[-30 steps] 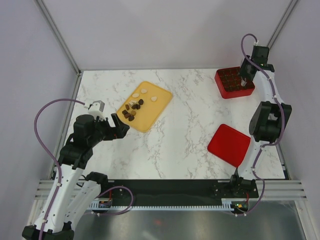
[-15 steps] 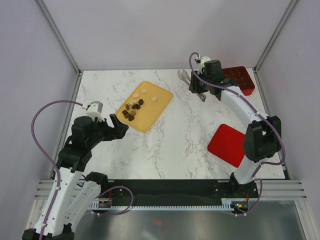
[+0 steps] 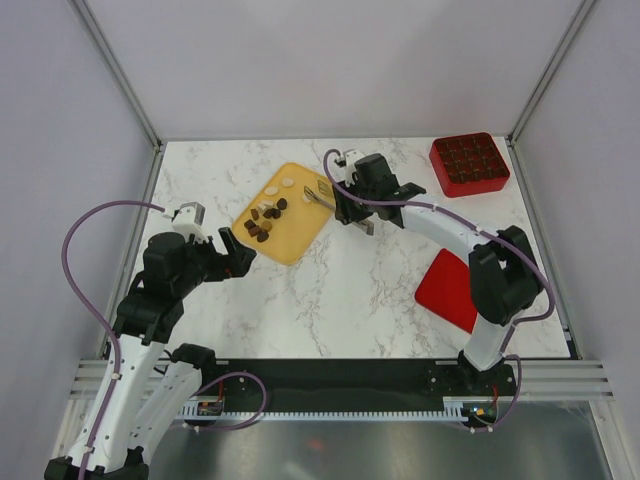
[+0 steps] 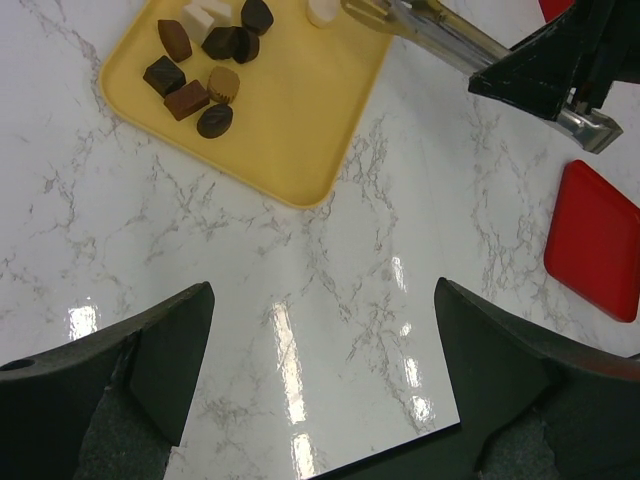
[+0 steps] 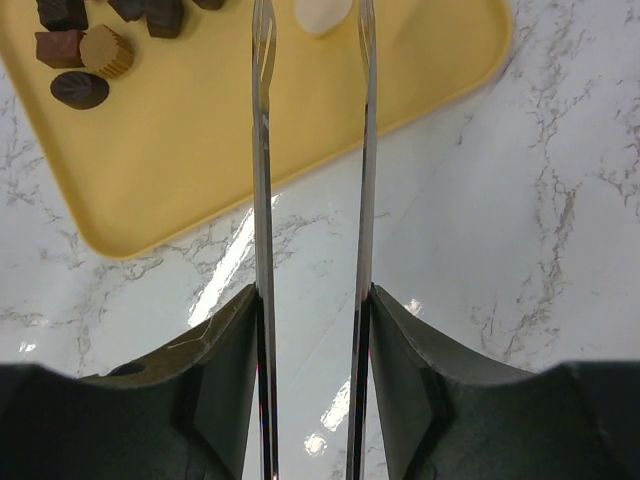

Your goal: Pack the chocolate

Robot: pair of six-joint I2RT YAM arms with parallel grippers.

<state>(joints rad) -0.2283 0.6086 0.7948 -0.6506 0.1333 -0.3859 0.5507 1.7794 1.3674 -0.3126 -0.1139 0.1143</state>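
— Where does the chocolate point(image 3: 265, 222) lie against your tool?

— It is all on the yellow tray point(image 5: 200, 150). My right gripper point(image 5: 312, 300) is clamped on a pair of metal tongs point(image 5: 262, 150), one finger pressing each blade from outside. The blades stand apart with nothing pinched in the gap, and they reach out over the tray. A cream-white oval point(image 5: 322, 12) shows between the two blades near their far end. The tips run off the top of my wrist view, so I cannot tell whether they touch it. The dark pieces point(image 5: 80, 88) sit in a cluster to the left of the blades, clear of them.

— And your other arm?

— My left gripper point(image 4: 320, 300) hangs with its fingers spread wide, holding nothing. It is over the marble table point(image 4: 330, 330), just off the tray's near edge.

— The box?

— The red gridded box point(image 3: 470, 163) stands at the far right corner, well apart from the tongs. Its cells look dark, but they are too small for me to make out. A flat red lid point(image 3: 445, 290) lies on the right, nearer my bases.
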